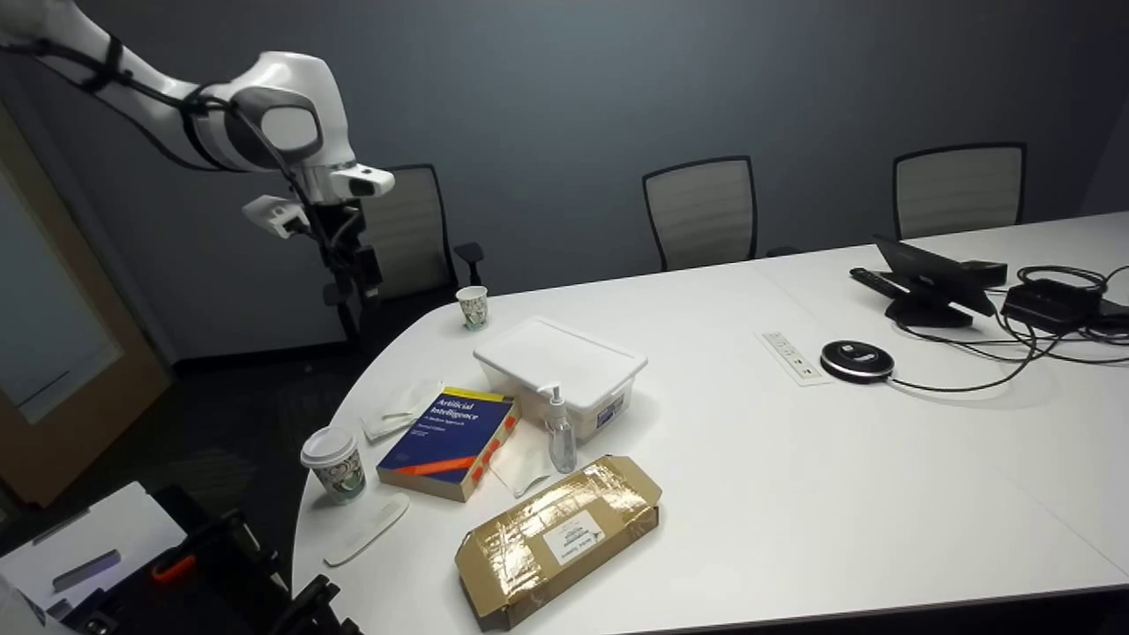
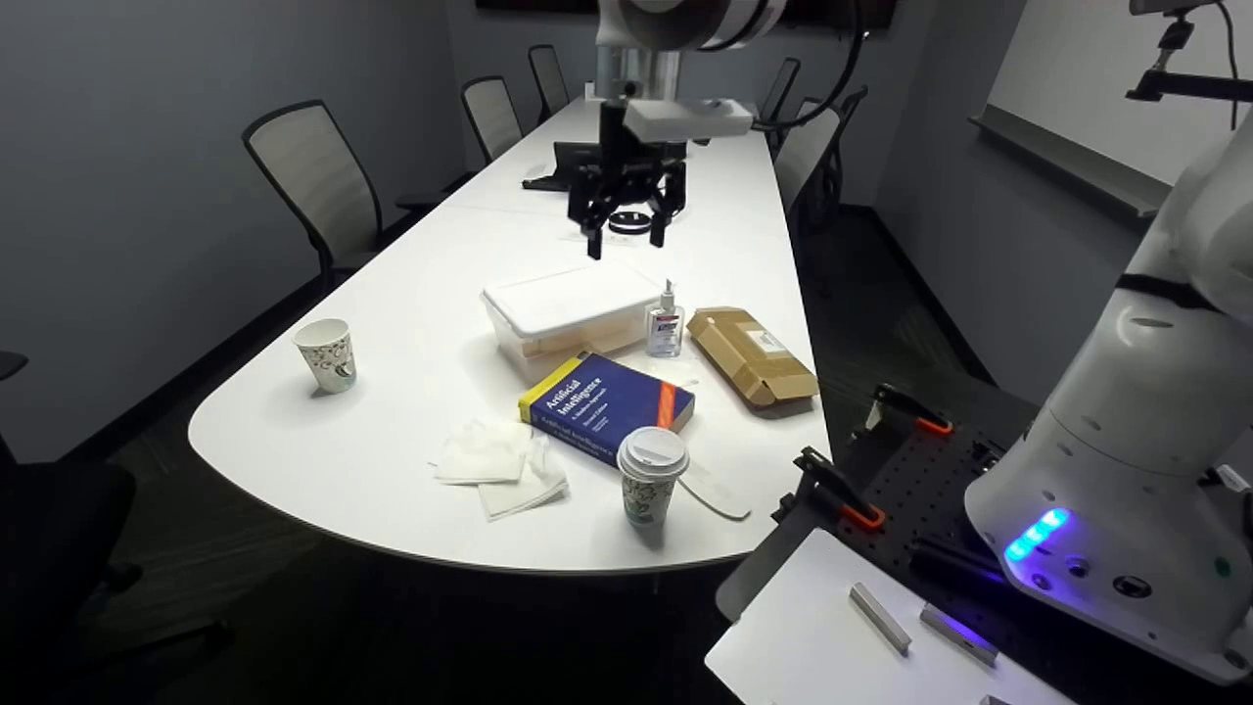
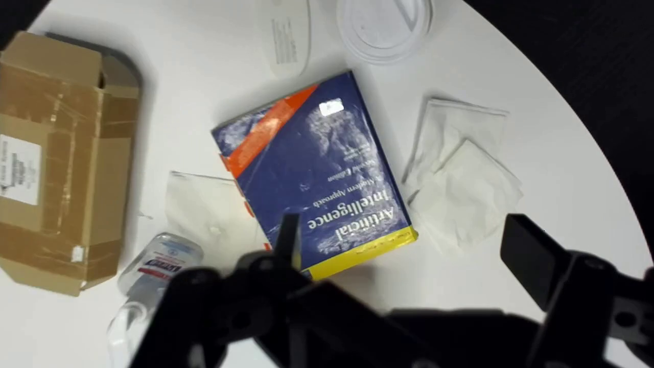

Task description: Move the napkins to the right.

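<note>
Two white napkins lie overlapped and slightly crumpled on the white table, beside the book; they show in both exterior views (image 1: 399, 413) (image 2: 487, 453) and at the right in the wrist view (image 3: 462, 197). Another white napkin (image 3: 204, 212) lies on the book's opposite side, between book, pump bottle and cardboard box, partly hidden by the book in the wrist view. My gripper (image 2: 626, 245) is open and empty, well above the table. In the wrist view its fingers (image 3: 402, 232) are spread wide, one in front of the book's corner, the other past the napkins.
A thick blue book (image 2: 607, 397) lies between the napkins. Around it stand a lidded cup (image 2: 649, 490), a white-lidded plastic box (image 2: 573, 299), a pump bottle (image 2: 665, 328) and a cardboard box (image 2: 752, 354). An open cup (image 2: 328, 354) stands near the table's curved edge.
</note>
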